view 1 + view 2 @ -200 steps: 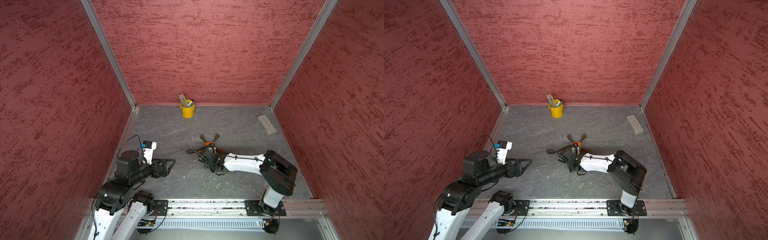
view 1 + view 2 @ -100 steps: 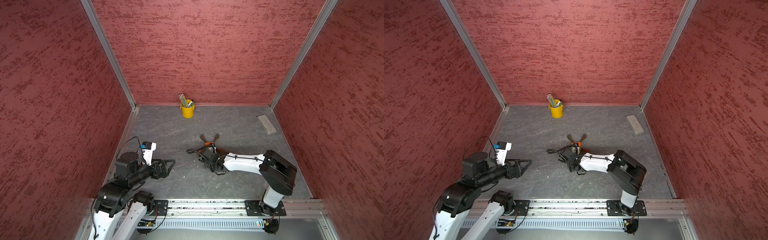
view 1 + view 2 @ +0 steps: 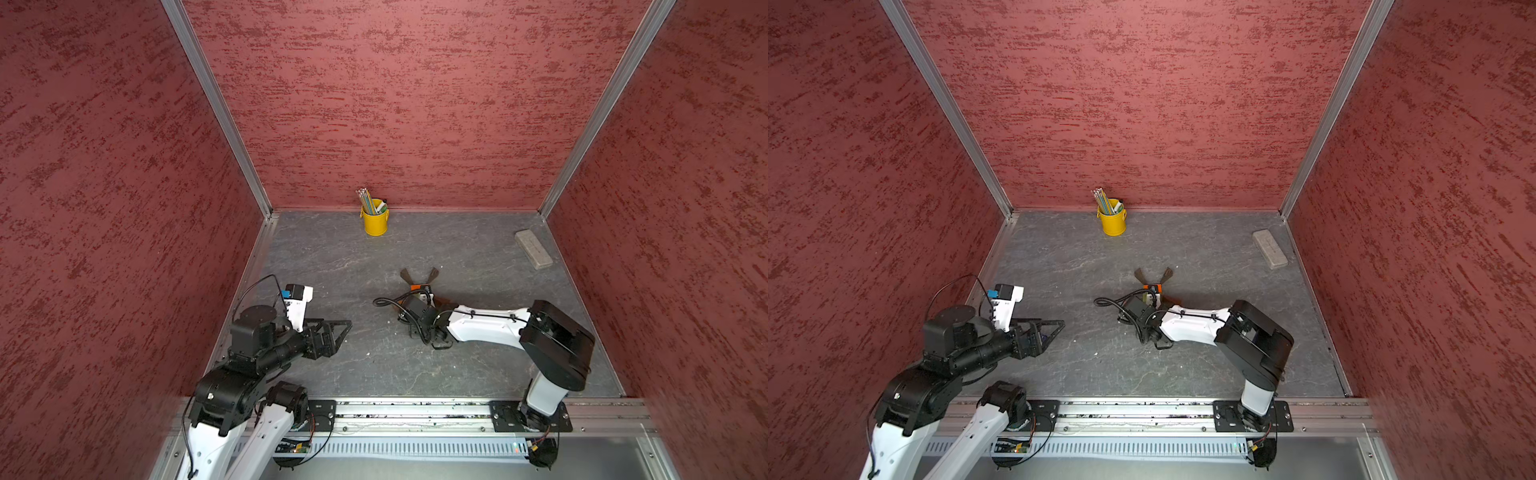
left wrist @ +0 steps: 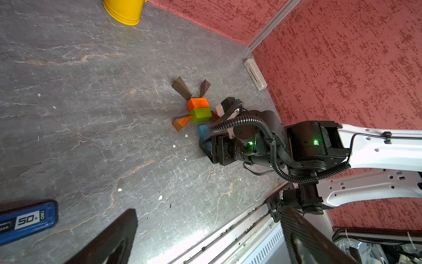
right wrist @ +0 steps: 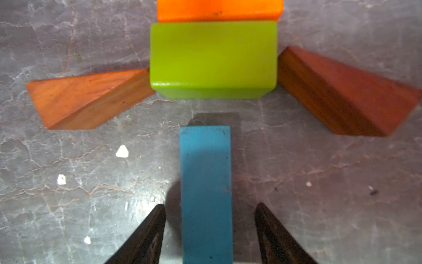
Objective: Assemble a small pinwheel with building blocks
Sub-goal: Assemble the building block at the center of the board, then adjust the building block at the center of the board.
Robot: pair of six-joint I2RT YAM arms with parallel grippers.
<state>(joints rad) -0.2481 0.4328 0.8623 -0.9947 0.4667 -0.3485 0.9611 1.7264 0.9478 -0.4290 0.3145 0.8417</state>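
Right wrist — end effector point(image 5: 209, 205) astride bar point(image 5: 205, 169).

The blue stapler point(image 4: 27, 232), seen in the left wrist view, is carrying the only readable print. Its pale label point(image 4: 28, 220) is showing a large "50" with the brand "deli" sitting beside it in small letters. Further along the casing "24/6" is showing too, though partly cut off at the view's edge.

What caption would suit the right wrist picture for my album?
Open right pincer straddles the blue bar, a gap short of the green block flanked by two reddish wedges.
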